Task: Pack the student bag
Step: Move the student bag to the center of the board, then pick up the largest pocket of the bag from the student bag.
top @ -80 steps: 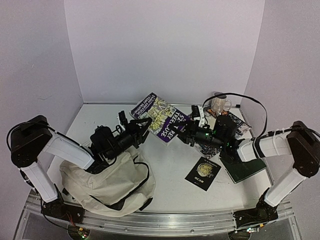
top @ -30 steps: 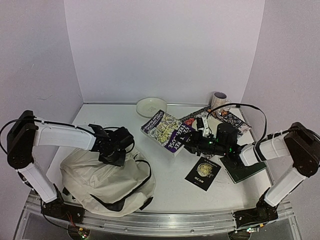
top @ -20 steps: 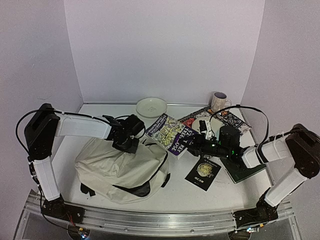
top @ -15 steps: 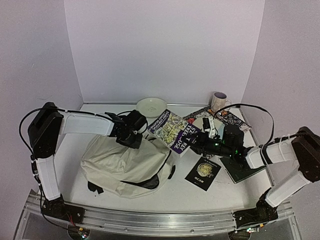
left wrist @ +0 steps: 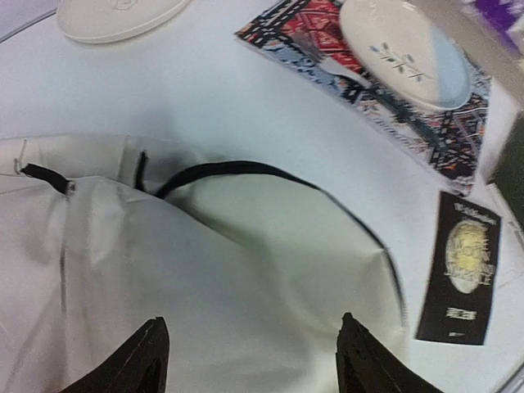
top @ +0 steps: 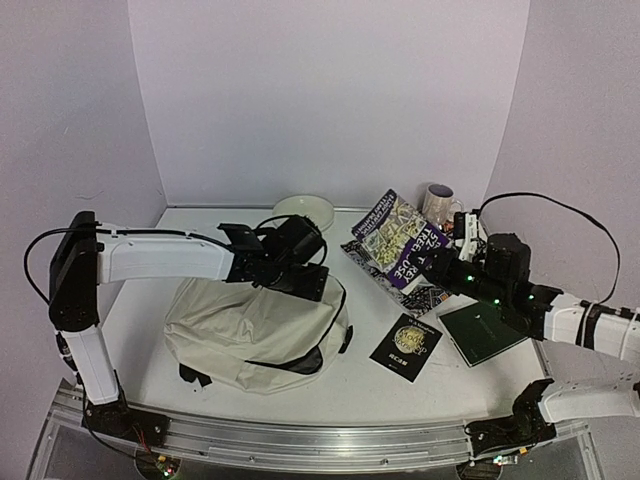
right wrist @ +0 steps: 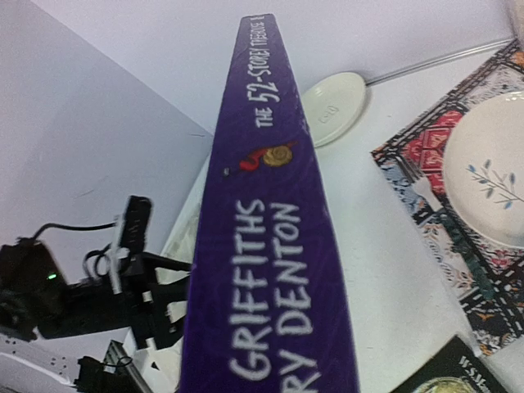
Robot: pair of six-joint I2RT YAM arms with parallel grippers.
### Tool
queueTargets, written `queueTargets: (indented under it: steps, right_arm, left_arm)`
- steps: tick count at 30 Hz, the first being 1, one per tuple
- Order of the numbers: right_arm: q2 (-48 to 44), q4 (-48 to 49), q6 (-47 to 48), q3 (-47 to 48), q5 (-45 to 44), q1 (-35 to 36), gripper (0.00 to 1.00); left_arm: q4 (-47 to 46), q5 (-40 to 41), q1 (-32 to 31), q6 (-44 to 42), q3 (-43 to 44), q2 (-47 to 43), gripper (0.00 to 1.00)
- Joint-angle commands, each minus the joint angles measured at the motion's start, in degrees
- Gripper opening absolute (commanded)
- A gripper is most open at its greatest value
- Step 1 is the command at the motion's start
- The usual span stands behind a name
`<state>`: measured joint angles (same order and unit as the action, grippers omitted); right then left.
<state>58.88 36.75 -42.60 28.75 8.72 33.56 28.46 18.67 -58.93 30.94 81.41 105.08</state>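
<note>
The student bag (top: 255,330) is a cream fabric backpack with black zipper lines, lying slumped at the near left. My left gripper (top: 308,278) hovers over its far right edge, open, with bare bag fabric (left wrist: 205,270) between its black fingertips (left wrist: 151,356). My right gripper (top: 448,268) is shut on a purple paperback book (top: 400,240) and holds it tilted in the air at the right. In the right wrist view the book's purple spine (right wrist: 270,246) fills the middle and hides the fingers.
A black booklet (top: 407,347) and a dark green book (top: 487,330) lie right of the bag. A patterned placemat (left wrist: 303,33) holds a white plate (left wrist: 405,49) and a fork. A cream dish (top: 305,208) and a mug (top: 437,203) stand at the back.
The bag has been dragged from the near-left corner toward the middle. My left gripper has moved right along it. My right arm has pulled back and lifted the book up and to the right.
</note>
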Motion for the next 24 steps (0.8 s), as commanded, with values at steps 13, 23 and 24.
queueTargets:
  steps: [13, 23, 24]
  right_arm:
    - [-6.06, -2.01, 2.65, 0.49, -4.66, -0.22, 0.00]
    - [-5.37, -2.03, 1.64, 0.70, -0.92, -0.21, 0.00]
    - [-5.24, -2.03, 1.51, 0.83, -0.35, -0.21, 0.00]
  left_arm:
    - [8.95, 8.69, -9.06, 4.47, 15.16, 11.67, 0.85]
    - [19.25, 17.08, -9.23, 5.49, 20.44, 14.36, 0.54]
    - [19.68, 17.39, -9.24, 5.44, 20.39, 13.62, 0.48]
